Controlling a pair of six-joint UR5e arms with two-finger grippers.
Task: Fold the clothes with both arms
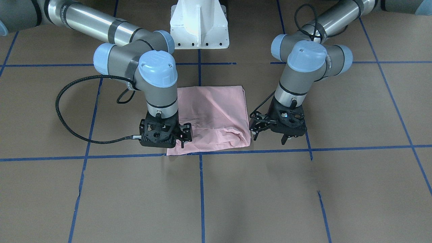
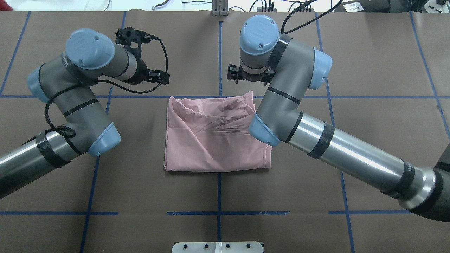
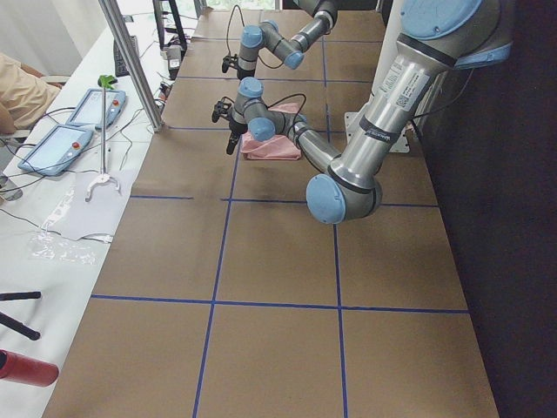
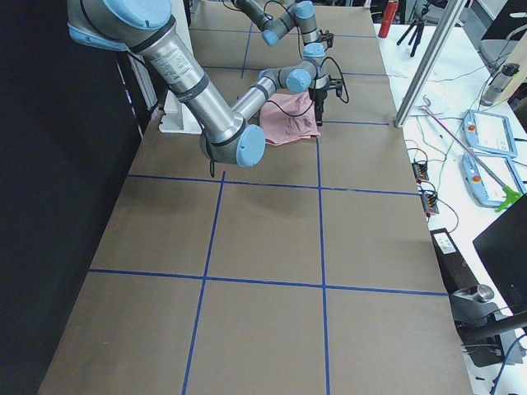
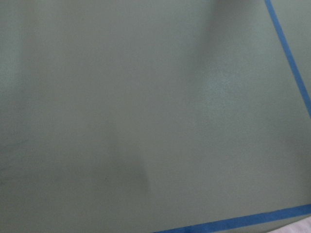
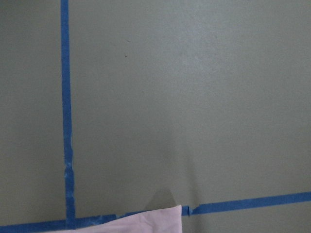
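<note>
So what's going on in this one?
A pink T-shirt lies on the table, folded into a rough, wrinkled rectangle, plain side up. The robot's right hand hovers over a far corner; its left hand is just off the opposite side, jaws apart. Neither appears to grip the cloth.

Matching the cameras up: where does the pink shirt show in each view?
Front-facing: shirt at centre.
Overhead: centre.
Exterior left: upper middle.
Exterior right: upper middle.
Left wrist: bottom right corner.
Right wrist: bottom edge.
Landmark: blue tape lines crossing at the shirt's edge.
</note>
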